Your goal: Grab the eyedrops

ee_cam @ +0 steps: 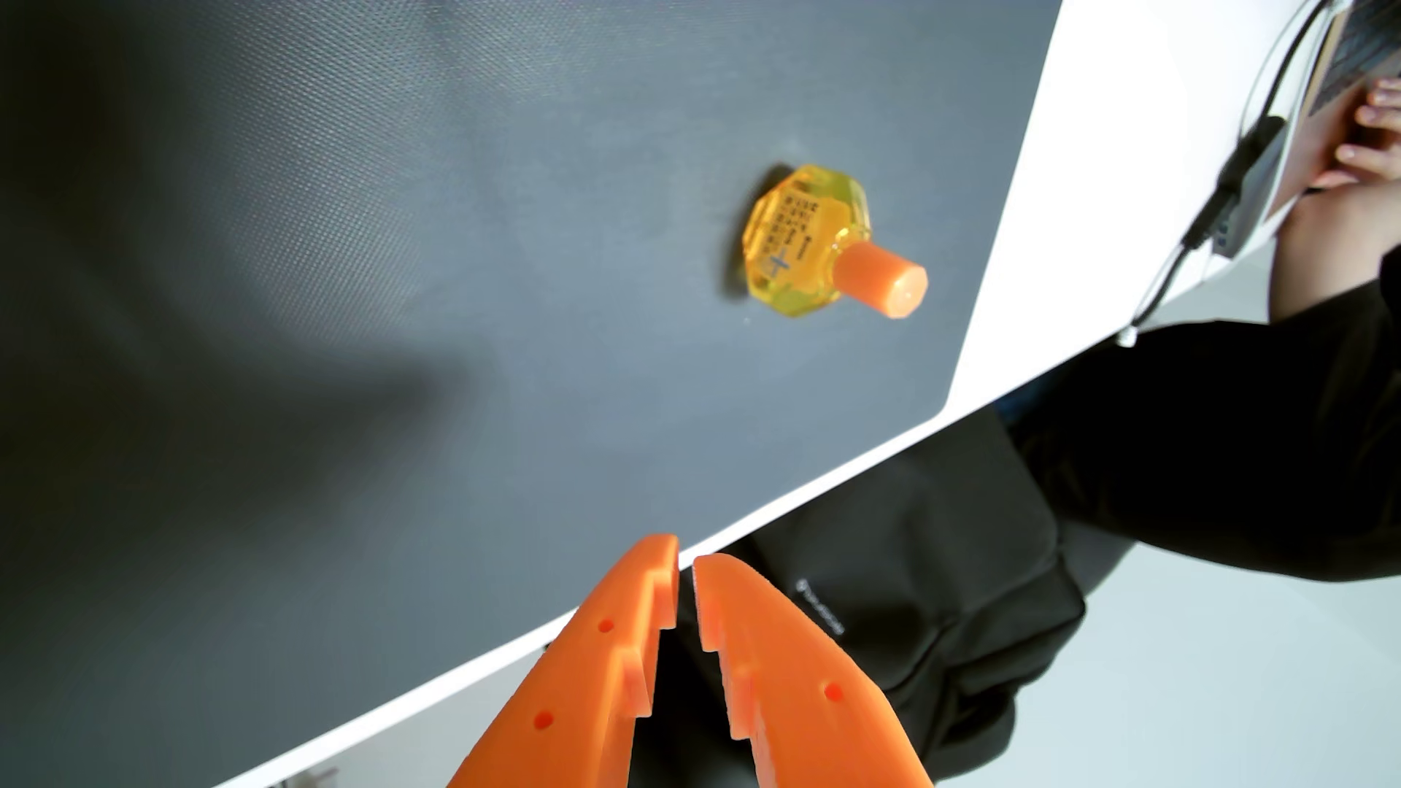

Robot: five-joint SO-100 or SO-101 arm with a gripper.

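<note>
Dark grey mat (pixel 379 303) covers white counter (pixel 1061 227); eyedrops (pixel 803 242) stand on it, hand (pixel 686 564) nearly clenched, empty.

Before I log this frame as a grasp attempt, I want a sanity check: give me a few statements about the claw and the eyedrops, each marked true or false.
1. The eyedrops bottle rests on the dark mat. True.
2. The claw is clamped on the bottle. False: it is apart from the bottle, with nothing between its nearly closed fingers.
3. The bottle's cap is orange. True.
4. The bottle body is blue. False: it is clear yellow.
5. The claw tips sit over the middle of the mat. False: they are at the table's white edge.
</note>
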